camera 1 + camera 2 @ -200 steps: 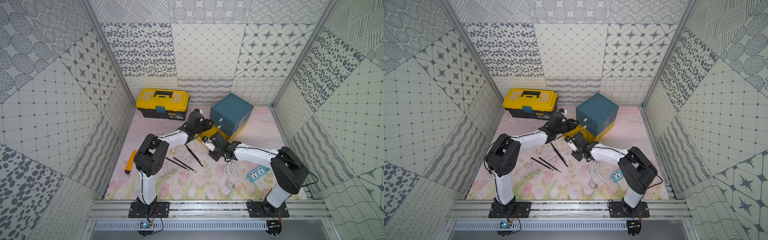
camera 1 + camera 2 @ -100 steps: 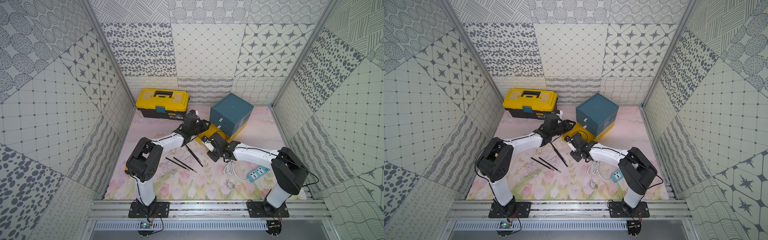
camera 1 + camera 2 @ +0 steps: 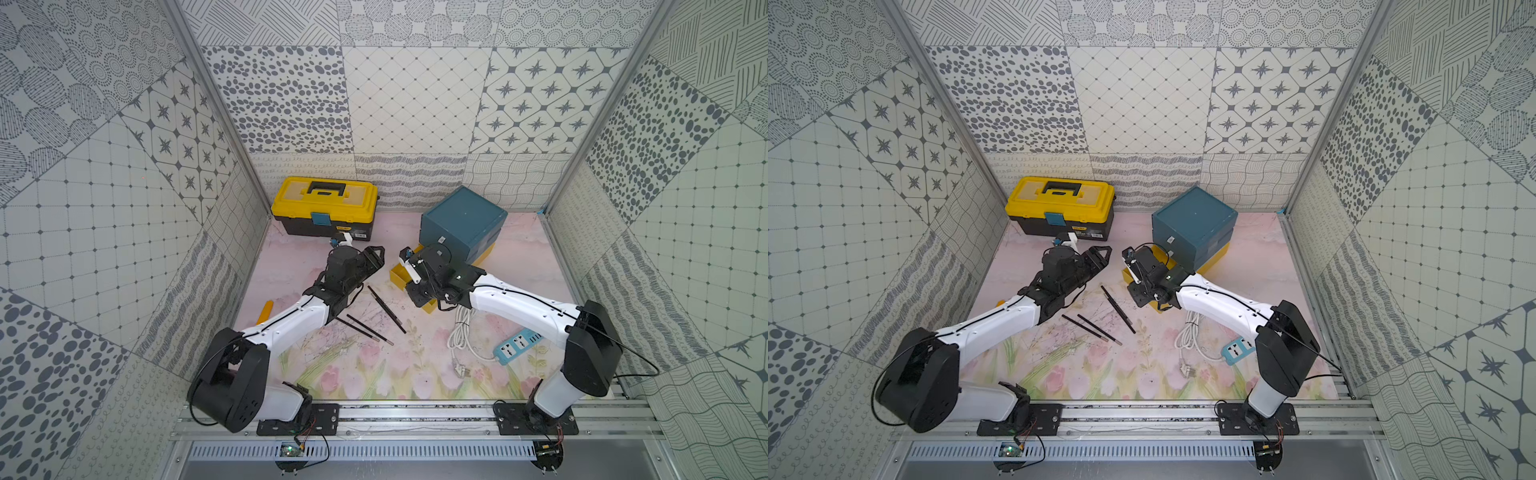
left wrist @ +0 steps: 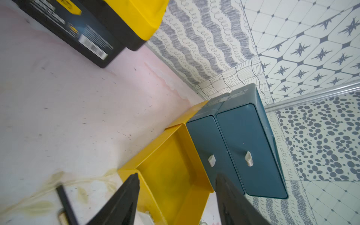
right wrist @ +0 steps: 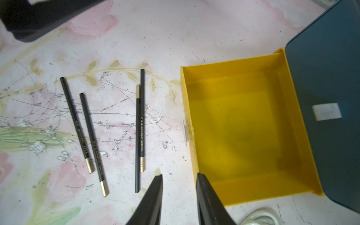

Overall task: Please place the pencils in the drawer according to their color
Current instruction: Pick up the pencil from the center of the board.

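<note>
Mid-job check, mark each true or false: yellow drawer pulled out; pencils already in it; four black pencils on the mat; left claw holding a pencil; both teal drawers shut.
1. The yellow drawer is pulled out: true.
2. Pencils already lie in it: false; no pencil shows inside.
3. Four black pencils lie on the mat: true.
4. The left claw holds a pencil: false; it is open and empty.
5. Both teal drawers are shut: true.
</note>
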Robot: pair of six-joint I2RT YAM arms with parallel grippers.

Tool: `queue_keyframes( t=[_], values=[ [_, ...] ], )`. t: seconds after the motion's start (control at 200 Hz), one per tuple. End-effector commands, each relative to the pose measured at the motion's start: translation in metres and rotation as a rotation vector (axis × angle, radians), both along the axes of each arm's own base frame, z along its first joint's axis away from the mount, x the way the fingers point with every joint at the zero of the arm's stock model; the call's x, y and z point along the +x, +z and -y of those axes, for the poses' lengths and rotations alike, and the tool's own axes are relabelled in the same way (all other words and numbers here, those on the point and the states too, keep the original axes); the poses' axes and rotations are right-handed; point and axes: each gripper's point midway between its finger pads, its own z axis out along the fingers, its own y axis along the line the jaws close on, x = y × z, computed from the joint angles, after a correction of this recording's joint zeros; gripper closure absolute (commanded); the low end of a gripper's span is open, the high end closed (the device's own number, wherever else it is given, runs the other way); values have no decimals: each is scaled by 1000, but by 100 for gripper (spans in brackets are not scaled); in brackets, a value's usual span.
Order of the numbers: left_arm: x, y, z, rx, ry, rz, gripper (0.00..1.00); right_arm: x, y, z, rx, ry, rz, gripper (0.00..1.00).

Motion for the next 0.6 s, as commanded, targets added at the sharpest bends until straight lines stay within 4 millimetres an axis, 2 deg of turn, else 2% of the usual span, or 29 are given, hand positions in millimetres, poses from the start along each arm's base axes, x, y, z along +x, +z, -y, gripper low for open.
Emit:
queue_keyframes(
  t=[0.0, 0.17, 0.335, 0.595],
  values=[
    [-28, -17, -74, 86, 288, -81, 19, -7, -10, -14, -14, -40, -76, 70],
    [-57, -24, -119, 146, 404, -143, 1, -13, -35, -37, -83, -17, -157, 76],
    [-78, -36, -140, 184, 447, -189, 1, -11, -64, -49, -158, 2, -213, 79],
    [-94, -47, -153, 204, 480, -233, 1, 0, -102, -56, -256, 8, -247, 79]
  ],
)
